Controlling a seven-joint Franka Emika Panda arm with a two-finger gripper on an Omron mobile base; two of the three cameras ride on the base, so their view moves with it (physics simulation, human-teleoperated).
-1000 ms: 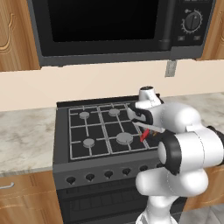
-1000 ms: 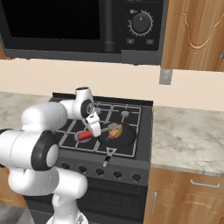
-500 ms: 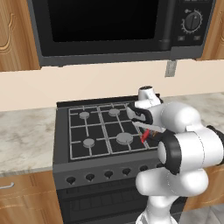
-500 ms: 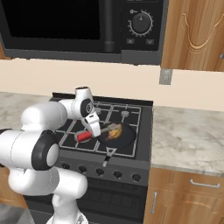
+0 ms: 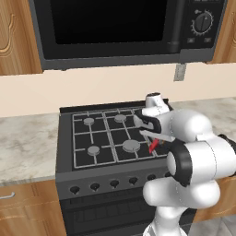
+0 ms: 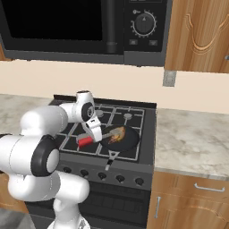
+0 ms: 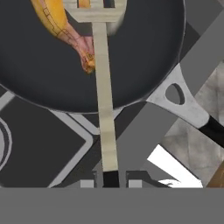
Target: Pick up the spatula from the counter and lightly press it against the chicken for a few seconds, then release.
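The spatula has a pale shaft, a slotted head and a red handle. My gripper is shut on it near the handle end. Its head reaches into the black frying pan and lies on the orange-yellow chicken. In the right base view my gripper hangs at the left rim of the pan, with the chicken inside it. From the left, the gripper sits over the stove's right side, and the red handle pokes out below it.
The pan stands on the front right burner of the gas stove, its handle pointing toward the front edge. A black microwave hangs overhead. Marble counter lies to the right, more counter to the left.
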